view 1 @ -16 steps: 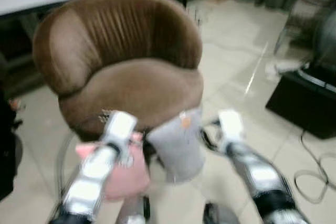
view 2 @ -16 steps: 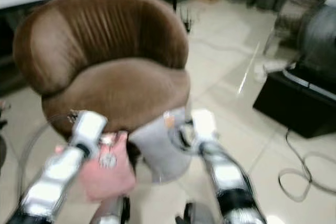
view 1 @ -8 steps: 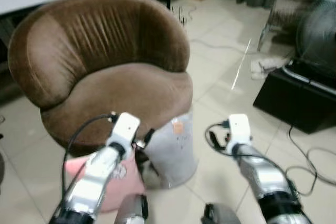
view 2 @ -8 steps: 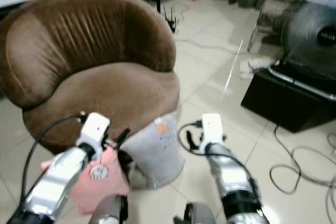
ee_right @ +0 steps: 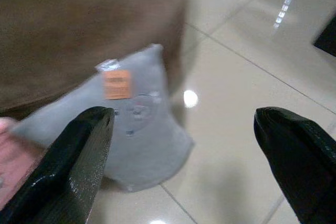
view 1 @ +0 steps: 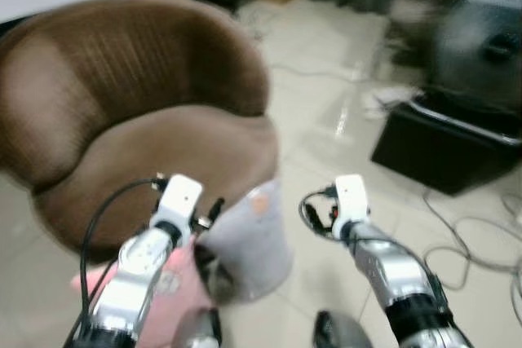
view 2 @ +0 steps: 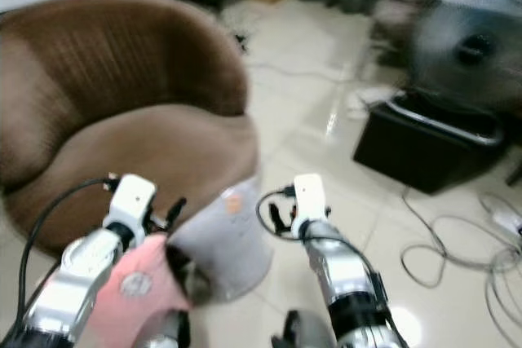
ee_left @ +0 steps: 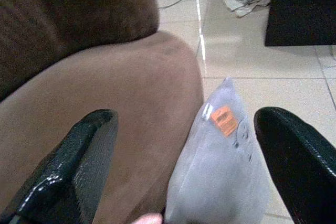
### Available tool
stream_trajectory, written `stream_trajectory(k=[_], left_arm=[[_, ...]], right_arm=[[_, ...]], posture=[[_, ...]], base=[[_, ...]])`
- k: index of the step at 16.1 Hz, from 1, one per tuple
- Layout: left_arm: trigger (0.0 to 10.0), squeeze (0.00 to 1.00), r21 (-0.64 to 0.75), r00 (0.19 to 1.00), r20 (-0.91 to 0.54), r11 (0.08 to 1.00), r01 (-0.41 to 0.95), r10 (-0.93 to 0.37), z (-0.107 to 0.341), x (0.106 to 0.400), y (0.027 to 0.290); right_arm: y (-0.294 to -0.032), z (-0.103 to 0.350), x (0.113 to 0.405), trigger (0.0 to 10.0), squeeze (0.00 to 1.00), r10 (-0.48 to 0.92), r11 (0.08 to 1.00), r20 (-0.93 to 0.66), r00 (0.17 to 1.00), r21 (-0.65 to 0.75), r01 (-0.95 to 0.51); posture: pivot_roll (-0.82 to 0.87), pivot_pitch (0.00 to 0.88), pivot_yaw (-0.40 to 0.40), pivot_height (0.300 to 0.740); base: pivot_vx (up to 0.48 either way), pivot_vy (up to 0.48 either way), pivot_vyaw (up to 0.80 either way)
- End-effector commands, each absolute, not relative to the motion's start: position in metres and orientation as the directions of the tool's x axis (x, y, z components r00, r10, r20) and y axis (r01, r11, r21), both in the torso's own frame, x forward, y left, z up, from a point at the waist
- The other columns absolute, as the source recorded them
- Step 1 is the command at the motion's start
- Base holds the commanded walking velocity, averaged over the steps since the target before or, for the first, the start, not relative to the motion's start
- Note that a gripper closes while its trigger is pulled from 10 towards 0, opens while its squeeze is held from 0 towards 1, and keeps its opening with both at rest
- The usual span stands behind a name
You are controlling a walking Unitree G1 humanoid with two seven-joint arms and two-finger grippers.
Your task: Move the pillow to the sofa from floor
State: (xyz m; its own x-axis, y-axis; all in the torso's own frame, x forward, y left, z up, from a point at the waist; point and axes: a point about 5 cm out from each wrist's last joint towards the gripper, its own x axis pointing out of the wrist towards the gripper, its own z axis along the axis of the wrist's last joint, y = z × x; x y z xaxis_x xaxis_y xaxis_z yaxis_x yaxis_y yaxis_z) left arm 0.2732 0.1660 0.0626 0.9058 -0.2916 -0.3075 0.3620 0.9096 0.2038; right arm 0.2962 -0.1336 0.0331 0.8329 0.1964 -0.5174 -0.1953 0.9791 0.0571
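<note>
Head views: the grey pillow (view 1: 249, 238) stands on end on the floor (view 1: 342, 120), leaning against the front of the brown sofa (view 1: 139, 120), its long axis near upright and its orange tag near the top. A pink pillow (view 2: 130, 295) lies beside the grey one, on the side away from the black box (view 2: 424, 148), partly under the left arm. The left gripper (view 1: 204, 218) sits just above and beside the grey pillow's top corner; the right gripper (view 1: 322, 213) is near the pillow's other side but apart from it, over bare tile. The pillow thus lies between the two grippers, and the left looks the nearer. Both views are blurred. Left wrist view: the fingers (ee_left: 79, 166) stand wide apart, holding nothing; the grey pillow rises between them, touching the sofa's seat edge, with the seat to its left. Right wrist view: the fingers (ee_right: 68, 161) are likewise spread and empty; the grey pillow sits toward one finger, the rest of the gap showing floor. Judgement: the coming grasp turns on closing on the pillow's upper edge, and the seat is just above and behind it, so the lift is short. Surface and room: glossy tile, likely slippery; cables (view 2: 444, 238) trail near the box, well clear of the pillow, and a fan (view 2: 461, 46) stands behind the box.
</note>
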Motion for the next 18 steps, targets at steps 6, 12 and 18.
stream_trajectory(k=[6, 12, 18], left_arm=[[10.0, 0.0, 0.203, 0.908, -0.285, 0.906, 0.37, -0.307, 0.0651, 0.2742, 0.1582], [10.0, 0.0, 0.208, 0.911, -0.283, 0.908, 0.363, -0.3, 0.0652, 0.2742, 0.1593], [10.0, 0.0, 0.232, 0.916, -0.301, 0.911, 0.342, -0.267, 0.0622, 0.2762, 0.1632]], right_arm=[[-0.1425, 0.0358, 0.3021, 10.0, 0.0, 0.185, 0.977, -0.528, 0.829, 0.011, -0.212], [-0.1406, 0.0358, 0.3012, 10.0, 0.0, 0.227, 0.97, -0.523, 0.821, 0.041, -0.241], [-0.1403, 0.0363, 0.3009, 10.0, 0.0, 0.255, 0.964, -0.523, 0.813, 0.074, -0.255]], posture=[[0.1, 0.0, -0.019, 0.633], [0.09, 0.0, -0.015, 0.633], [0.09, 0.0, -0.012, 0.633]], base=[[0.285, 0.0, -0.08], [0.279, 0.0, 0.0], [0.044, 0.0, 0.0]])
